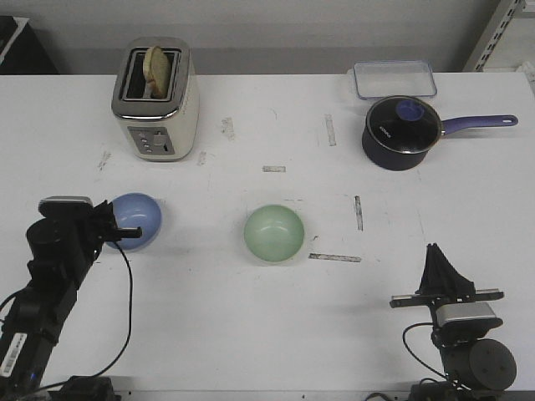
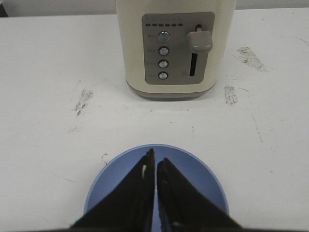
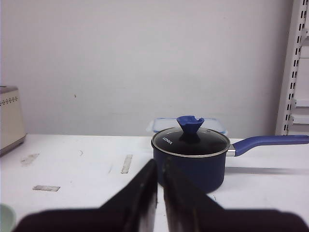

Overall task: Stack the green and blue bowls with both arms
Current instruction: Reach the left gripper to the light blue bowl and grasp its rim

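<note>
The blue bowl [image 1: 140, 215] sits on the white table at the left, open side up. My left gripper [image 1: 132, 235] hangs over its near side with the jaws shut and empty. In the left wrist view the fingertips [image 2: 150, 158] lie over the inside of the blue bowl [image 2: 203, 180]. The green bowl [image 1: 274, 234] sits in the middle of the table, apart from both arms; a sliver of it shows in the right wrist view [image 3: 4, 217]. My right gripper [image 1: 435, 253] is at the near right, shut and empty, pointing towards the far side.
A cream toaster [image 1: 156, 100] with a slice of bread stands at the far left, straight beyond the blue bowl [image 2: 176, 48]. A dark lidded saucepan [image 1: 401, 132] with a purple handle and a clear container [image 1: 394, 79] stand at the far right.
</note>
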{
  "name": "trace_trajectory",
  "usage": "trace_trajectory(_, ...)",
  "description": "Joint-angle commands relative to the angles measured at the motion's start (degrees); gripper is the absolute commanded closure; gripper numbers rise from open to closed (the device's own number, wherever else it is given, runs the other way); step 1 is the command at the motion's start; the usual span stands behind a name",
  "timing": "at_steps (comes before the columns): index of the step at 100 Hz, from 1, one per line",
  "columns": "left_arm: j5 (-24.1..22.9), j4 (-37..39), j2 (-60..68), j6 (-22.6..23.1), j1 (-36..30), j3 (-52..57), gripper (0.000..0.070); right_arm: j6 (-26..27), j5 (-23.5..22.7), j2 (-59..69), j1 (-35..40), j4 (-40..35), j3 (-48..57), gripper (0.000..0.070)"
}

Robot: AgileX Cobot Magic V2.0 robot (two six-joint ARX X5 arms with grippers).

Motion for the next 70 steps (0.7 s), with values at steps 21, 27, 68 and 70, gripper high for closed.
trace_trajectory(21,4.81,-13.66,13.0,-17.88,1.57,10.95,0.0698,0.57,-0.02,-0.15,0.04,0.61,0.28,0.0691)
trace_trajectory(27,7.98,-17.38,15.3,-17.84,3.15,13.16,0.0699,0.57,-0.02,-0.15,0.04,0.61,0.28,0.0691)
trace_trajectory(68,15.89,-34.75,24.7,-10.36,16.65,23.04,0.0378,0.57,-0.02,-0.15,0.04,0.63,0.28,0.0691)
trace_trajectory(70,15.89,-35.04,25.03,-10.12,17.25,23.04,0.0342,0.57,-0.02,-0.15,0.04,0.61,0.28,0.0691)
